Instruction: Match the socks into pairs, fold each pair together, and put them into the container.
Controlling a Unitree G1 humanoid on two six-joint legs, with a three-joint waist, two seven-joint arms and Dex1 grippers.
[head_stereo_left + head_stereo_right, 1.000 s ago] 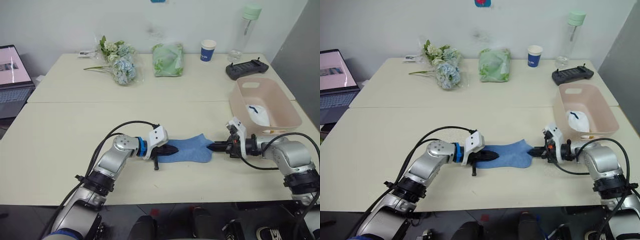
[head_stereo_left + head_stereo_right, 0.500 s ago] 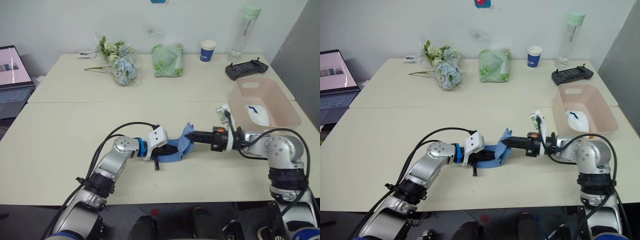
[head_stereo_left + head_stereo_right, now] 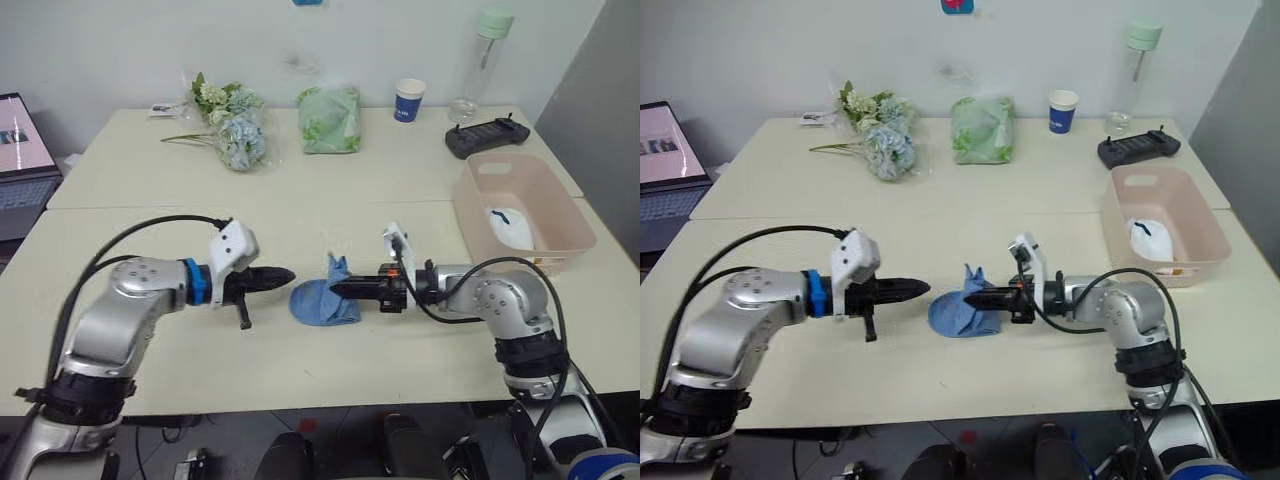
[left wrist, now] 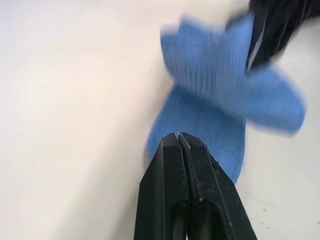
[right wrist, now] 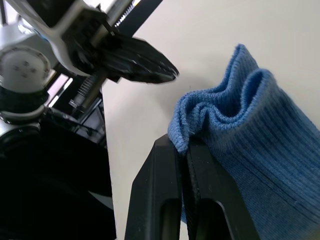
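A pair of light blue socks [image 3: 322, 302] lies folded over in a bunch on the table's near middle. My right gripper [image 3: 335, 290] is shut on their upturned edge, and in the right wrist view the cloth [image 5: 240, 135] is pinched between the fingers. My left gripper [image 3: 288, 273] hovers just left of the socks, shut and holding nothing, with a small gap to the cloth [image 4: 220, 100]. The pale pink container [image 3: 470, 205] stands at the right with a white sock [image 3: 510, 228] inside.
Along the far edge are a flower bunch [image 3: 225, 130], a green bundle in plastic [image 3: 328, 118], a paper cup [image 3: 408, 99], a clear bottle [image 3: 478, 60] and a black controller [image 3: 487, 135]. A laptop [image 3: 20, 150] sits at the far left.
My left gripper has let go of the blue socks and drawn back to the left. My right gripper has carried their other end leftward, folding them over.
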